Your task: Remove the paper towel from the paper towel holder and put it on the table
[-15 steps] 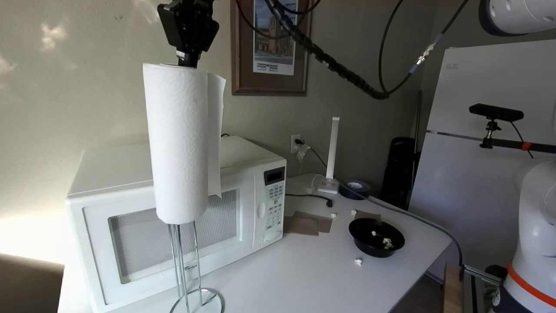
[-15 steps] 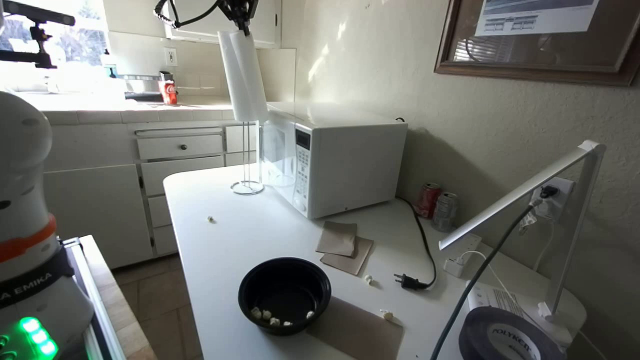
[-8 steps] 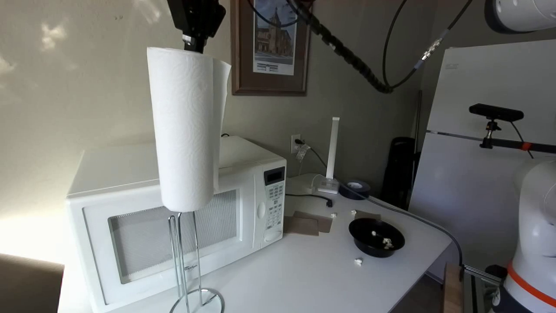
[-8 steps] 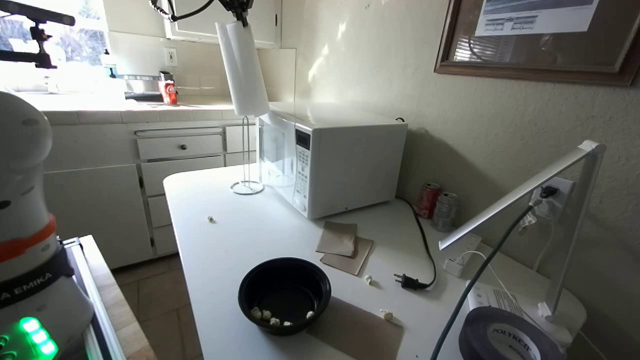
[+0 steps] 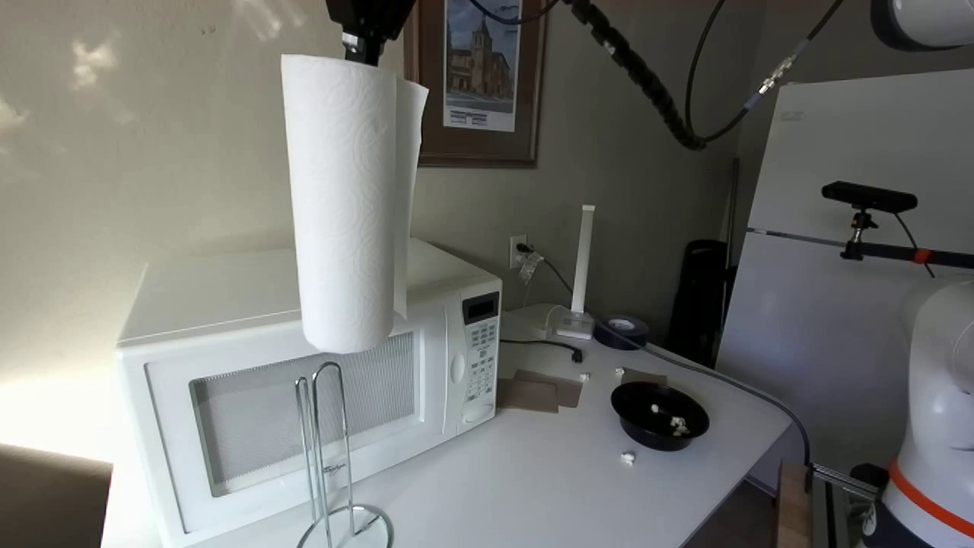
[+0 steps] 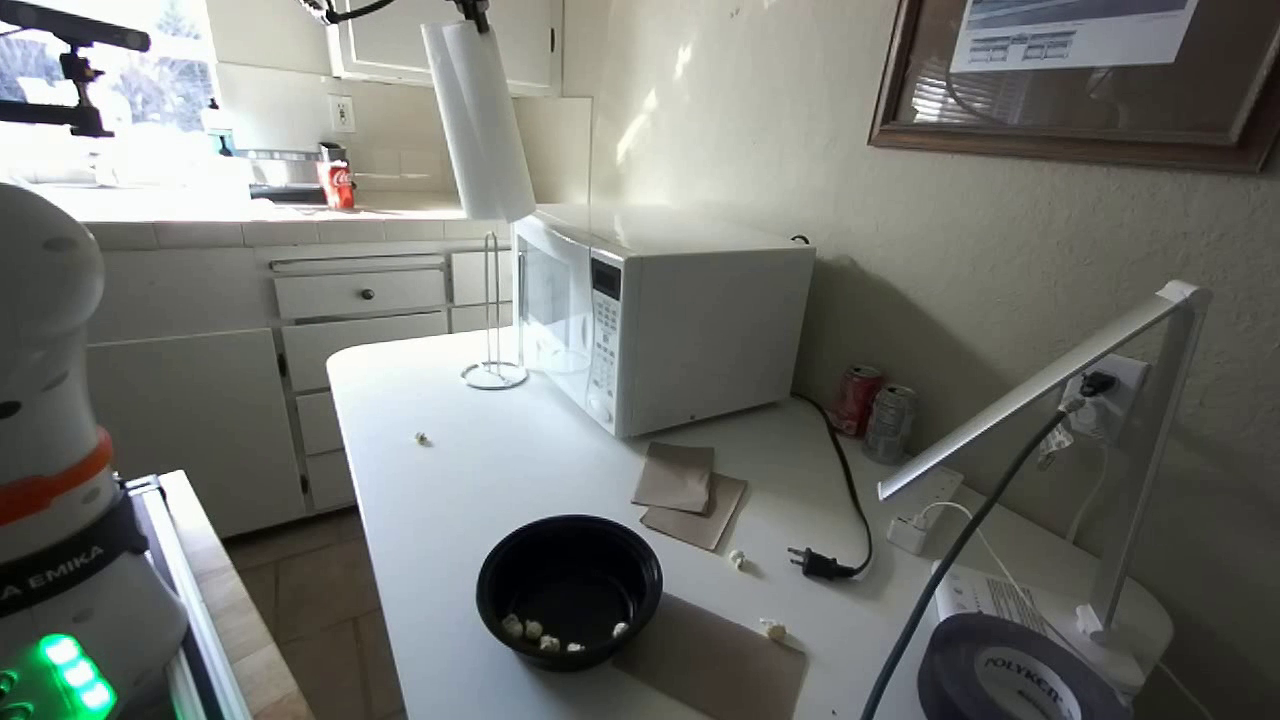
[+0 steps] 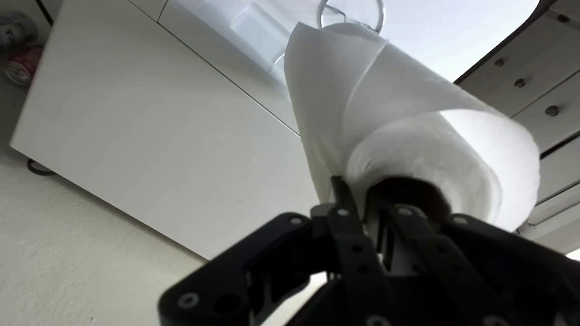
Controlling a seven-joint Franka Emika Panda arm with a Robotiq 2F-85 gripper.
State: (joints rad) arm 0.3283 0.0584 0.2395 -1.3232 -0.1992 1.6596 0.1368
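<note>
- Table [image 6: 430,500], near end cut off.
- Roll [image 5: 342,205] tilted, clear above holder [image 5: 321,457].
- Gripper [image 7: 362,199] pinching the roll's wall, jaws nearly together; one tip lost in shadow.

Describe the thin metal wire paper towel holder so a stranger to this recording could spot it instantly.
On the white round-cornered table, find the boxy white microwave. The wire holder stands in front of it, below the white paper towel roll in the black gripper. Open loops on a ring base set it apart from its bulky white neighbours.
</note>
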